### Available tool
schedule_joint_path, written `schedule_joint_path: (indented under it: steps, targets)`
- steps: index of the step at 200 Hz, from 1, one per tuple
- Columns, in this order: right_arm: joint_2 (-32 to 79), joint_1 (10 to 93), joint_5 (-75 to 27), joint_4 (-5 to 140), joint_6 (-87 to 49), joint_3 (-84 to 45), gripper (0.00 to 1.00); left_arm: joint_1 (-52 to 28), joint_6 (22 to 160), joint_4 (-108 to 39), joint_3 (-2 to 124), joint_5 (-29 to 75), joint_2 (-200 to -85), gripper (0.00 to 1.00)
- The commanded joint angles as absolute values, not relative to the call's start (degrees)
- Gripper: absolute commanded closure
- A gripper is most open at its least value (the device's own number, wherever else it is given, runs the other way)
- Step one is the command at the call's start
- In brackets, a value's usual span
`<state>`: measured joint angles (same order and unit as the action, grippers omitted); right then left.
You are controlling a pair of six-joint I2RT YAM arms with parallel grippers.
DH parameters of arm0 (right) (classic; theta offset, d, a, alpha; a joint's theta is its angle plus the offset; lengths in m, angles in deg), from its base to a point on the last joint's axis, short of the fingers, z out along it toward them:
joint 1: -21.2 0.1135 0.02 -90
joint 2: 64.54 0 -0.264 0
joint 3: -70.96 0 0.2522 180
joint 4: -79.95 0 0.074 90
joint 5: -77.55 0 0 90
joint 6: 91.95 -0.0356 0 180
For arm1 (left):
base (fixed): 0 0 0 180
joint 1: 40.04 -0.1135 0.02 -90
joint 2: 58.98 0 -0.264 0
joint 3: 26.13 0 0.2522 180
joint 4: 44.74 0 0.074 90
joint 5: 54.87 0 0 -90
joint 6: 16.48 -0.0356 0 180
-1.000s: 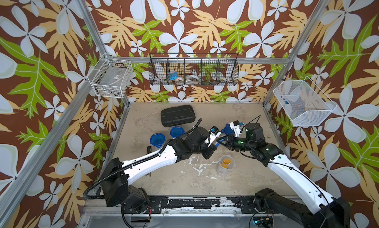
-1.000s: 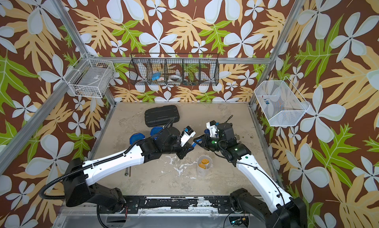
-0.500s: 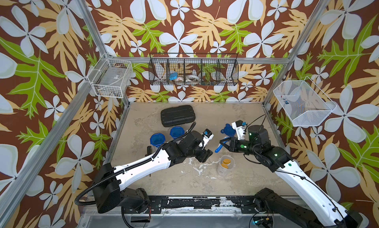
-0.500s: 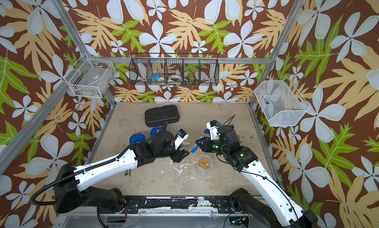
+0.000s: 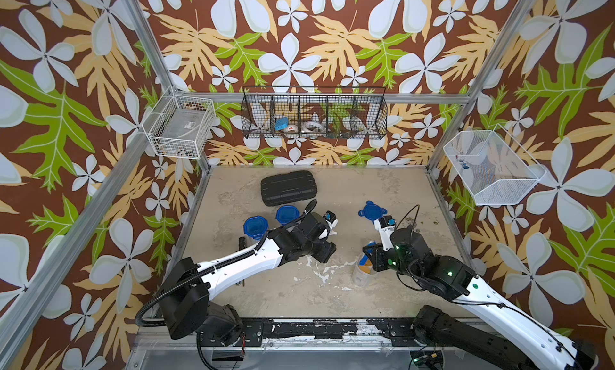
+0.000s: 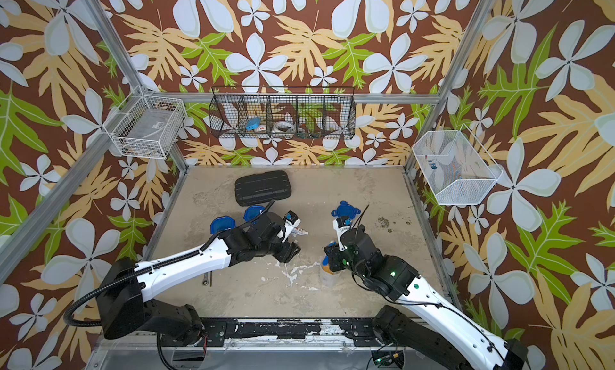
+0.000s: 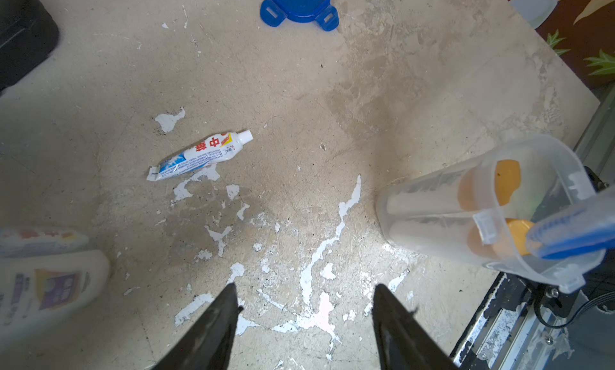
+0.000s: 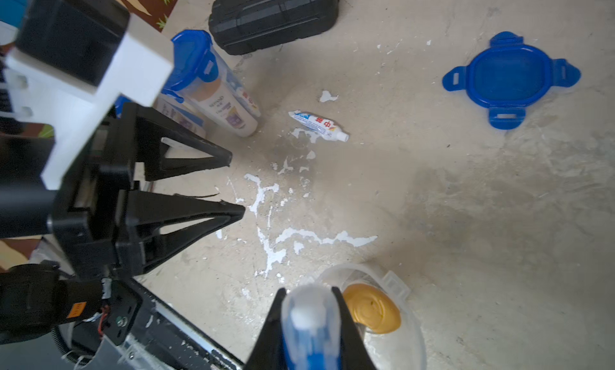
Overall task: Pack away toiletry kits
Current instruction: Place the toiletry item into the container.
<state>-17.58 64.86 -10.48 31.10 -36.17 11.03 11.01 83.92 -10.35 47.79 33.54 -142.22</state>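
My right gripper is shut on a blue toothbrush, just above the rim of an open clear tumbler. The tumbler holds two white bottles with orange caps. In both top views it stands at the front right. My left gripper hangs open and empty over the bare floor, left of the tumbler. A small white toothpaste tube lies flat beyond it. A loose blue clip lid lies further back. Two lidded tumblers stand at the left.
A black ribbed case lies at the back. A black wire basket hangs on the rear wall, with white wire baskets on the left and right walls. A small metal tool lies under the left arm.
The grippers met mid-table; my left gripper opened and drew back to the left. My right gripper carried the toothbrush forward and down over the open tumbler.
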Motion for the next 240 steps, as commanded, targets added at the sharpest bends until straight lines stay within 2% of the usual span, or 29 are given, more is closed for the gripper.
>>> schedule_joint_path:
  steps: [1, 47, 107, 172, 240]
  targets:
    - [-17.6, 65.1, -6.6, 32.4, -35.3, 11.1, 0.98, 10.8, 83.3, -9.3, 49.1, 33.6, -143.2, 0.34]
    - [-19.6, 65.1, -4.5, 31.4, -35.3, 12.3, 0.97, 10.8, 83.3, -10.5, 50.2, 32.2, -145.2, 0.34]
    - [-22.8, 65.2, -6.5, 39.3, -35.3, 18.4, 0.96, 10.8, 83.5, -11.0, 50.2, 31.8, -146.8, 0.35]
    - [-24.7, 65.2, -1.2, 31.1, -35.2, 13.7, 0.96, 10.8, 83.1, -11.4, 49.5, 31.9, -147.3, 0.35]
    - [-20.7, 65.2, 0.6, 24.6, -36.6, 13.5, 0.97, 10.7, 82.4, -11.4, 51.8, 33.4, -149.6, 0.35]
